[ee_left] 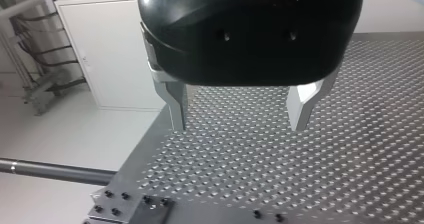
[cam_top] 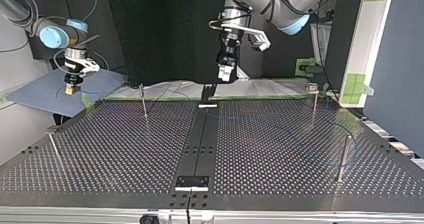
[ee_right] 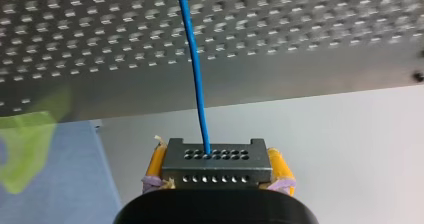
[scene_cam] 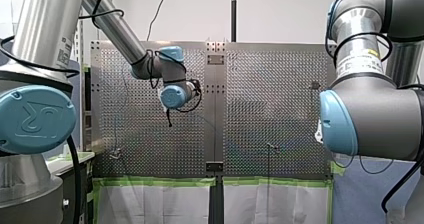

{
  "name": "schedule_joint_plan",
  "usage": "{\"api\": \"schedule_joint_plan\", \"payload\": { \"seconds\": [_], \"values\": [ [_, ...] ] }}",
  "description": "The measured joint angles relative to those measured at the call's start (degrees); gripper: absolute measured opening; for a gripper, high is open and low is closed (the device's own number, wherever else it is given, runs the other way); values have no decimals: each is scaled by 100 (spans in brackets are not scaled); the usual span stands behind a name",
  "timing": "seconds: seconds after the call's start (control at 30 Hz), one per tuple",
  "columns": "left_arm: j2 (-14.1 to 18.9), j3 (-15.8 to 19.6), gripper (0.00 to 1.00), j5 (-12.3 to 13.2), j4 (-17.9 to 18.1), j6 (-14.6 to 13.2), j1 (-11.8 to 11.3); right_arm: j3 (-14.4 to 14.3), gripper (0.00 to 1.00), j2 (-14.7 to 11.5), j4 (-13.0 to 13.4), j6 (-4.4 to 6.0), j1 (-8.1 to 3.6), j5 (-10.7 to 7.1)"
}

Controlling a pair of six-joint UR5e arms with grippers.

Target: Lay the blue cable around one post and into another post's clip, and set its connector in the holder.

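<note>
R gripper (ee_right: 217,159) clamped on connector (ee_right: 215,171), off the table's edge; L gripper (ee_left: 240,119) wide open, nothing held.

R wrist view: yellow pads (ee_right: 156,163) pinch the dark, hole-dotted connector from both sides; blue cable (ee_right: 194,64) leaves its face, runs straight ahead past a pale gap and over the perforated table (ee_right: 325,29). Top view: a thin post (cam_top: 344,156) stands nearest at view's right, others well apart; farther, L gripper hangs above the far edge by the dark centre strip (cam_top: 200,144); R gripper is off the far corner at view's left, over a blue-grey sheet (cam_top: 35,96).
</note>
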State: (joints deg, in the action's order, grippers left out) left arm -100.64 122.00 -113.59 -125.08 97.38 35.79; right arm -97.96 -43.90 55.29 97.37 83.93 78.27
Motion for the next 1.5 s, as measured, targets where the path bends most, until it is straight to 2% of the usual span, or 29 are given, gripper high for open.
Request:
{"api": "schedule_joint_plan", "payload": {
  "seconds": [0.1, 0.2, 0.33, 0.7, 0.9, 1.0, 1.1, 1.33, 1.5],
  "values": [
    [4, 161, 100, -5, 3, 1, 0, -1, 0, -130, -72, -56, 69, 56],
    [3, 330, 100, -8, 45, 16, 0, 0, 0, -253, -177, -156, 173, 157],
    [4, 525, 100, -3, 158, 77, -8, 0, 0, -461, -381, -302, 376, 359],
    [6, 1085, 100, -7, 224, 110, -29, -6, 0, -1051, -970, -381, 965, 935],
    [4, 1368, 100, 1, 227, 107, -41, -96, 0, -1350, -1269, -389, 1264, 1023],
    [5, 1541, 100, 2, 226, 106, -47, -217, 0, -1500, -1379, -320, 1382, 1012],
    [5, 1723, 100, 11, 227, 106, -52, -350, 0, -1648, -1422, -202, 1401, 987],
    [6, 2114, 100, 19, 203, 106, -71, -474, 0, -2061, -1679, 15, 1351, 908],
    [6, 2340, 100, 25, 175, 105, -88, -475, 0, -2337, -1782, 258, 1271, 726]
  ]
}}
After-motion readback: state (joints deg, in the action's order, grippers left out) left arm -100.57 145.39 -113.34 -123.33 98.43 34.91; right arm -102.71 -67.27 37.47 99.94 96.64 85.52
